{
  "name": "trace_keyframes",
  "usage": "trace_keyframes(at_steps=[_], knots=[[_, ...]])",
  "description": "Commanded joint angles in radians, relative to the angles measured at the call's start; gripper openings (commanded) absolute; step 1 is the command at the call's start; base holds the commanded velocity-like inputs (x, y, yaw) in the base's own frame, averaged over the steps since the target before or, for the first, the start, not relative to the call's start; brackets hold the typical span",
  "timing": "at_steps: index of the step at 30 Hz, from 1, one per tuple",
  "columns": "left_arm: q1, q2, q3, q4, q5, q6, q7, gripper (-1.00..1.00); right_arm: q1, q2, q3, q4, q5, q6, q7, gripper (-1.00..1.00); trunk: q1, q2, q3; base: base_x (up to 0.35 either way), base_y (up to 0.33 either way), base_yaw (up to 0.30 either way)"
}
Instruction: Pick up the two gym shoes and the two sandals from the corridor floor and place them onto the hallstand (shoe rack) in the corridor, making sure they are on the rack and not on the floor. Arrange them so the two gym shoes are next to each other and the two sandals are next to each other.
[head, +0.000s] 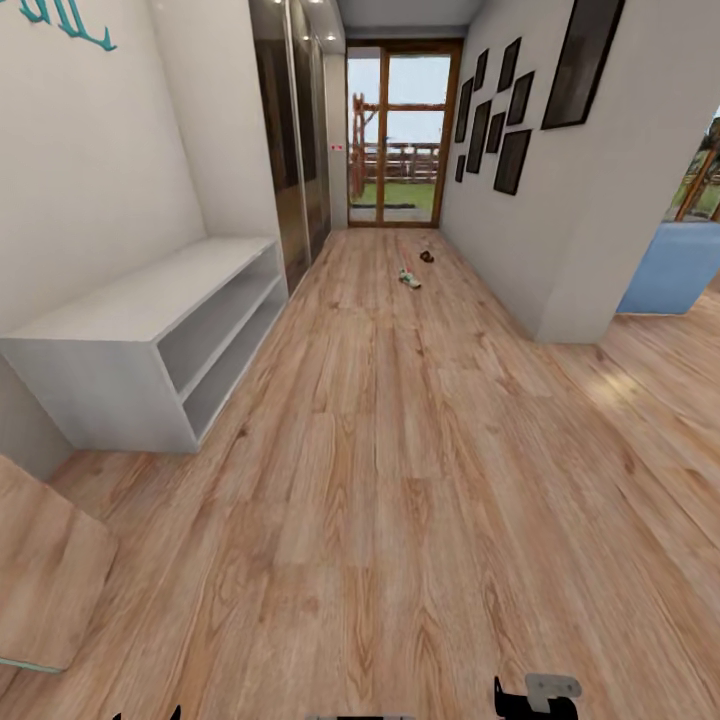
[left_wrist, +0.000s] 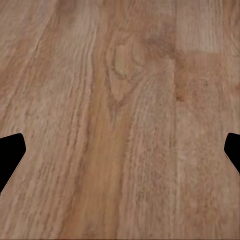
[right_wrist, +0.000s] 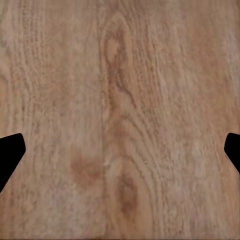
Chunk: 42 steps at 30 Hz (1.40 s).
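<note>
The corridor floor (head: 400, 480) runs long and bare past a pale grey shelf unit (head: 150, 340) at the left wall, its upper part in full view, and it may be the hallstand. Far down lie two small things — one gym shoe (head: 409, 279) and perhaps one dark sandal (head: 427, 257), too tiny to be sure. Both lie well apart from the left gripper (left_wrist: 120, 150) and right gripper (right_wrist: 120, 150), whose fingers stand spread wide over planks.

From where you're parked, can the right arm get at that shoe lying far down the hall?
Probably not. The shoe lies far down the floor near the glass door, while the right gripper hangs open over bare planks by the base. Nothing blocks the route; drive closer first.
</note>
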Motion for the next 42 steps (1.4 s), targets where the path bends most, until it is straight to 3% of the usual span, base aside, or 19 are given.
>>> trace_keyframes(at_steps=[1, 42], knots=[[-0.001, 0.0, 0.002, 0.001, 0.009, 0.0, -0.01, 1.0, -0.001, -0.001, 0.009, 0.001, -0.008, -0.003, -0.003, 1.0, 0.0, 0.0, -0.001, 0.337, 0.0, 0.0], [-0.001, 0.0, 0.004, 0.001, 0.009, 0.0, -0.008, 1.0, 0.0, -0.003, 0.009, 0.002, -0.005, -0.003, -0.002, 1.0, 0.0, 0.0, -0.001, 0.337, 0.0, 0.0]])
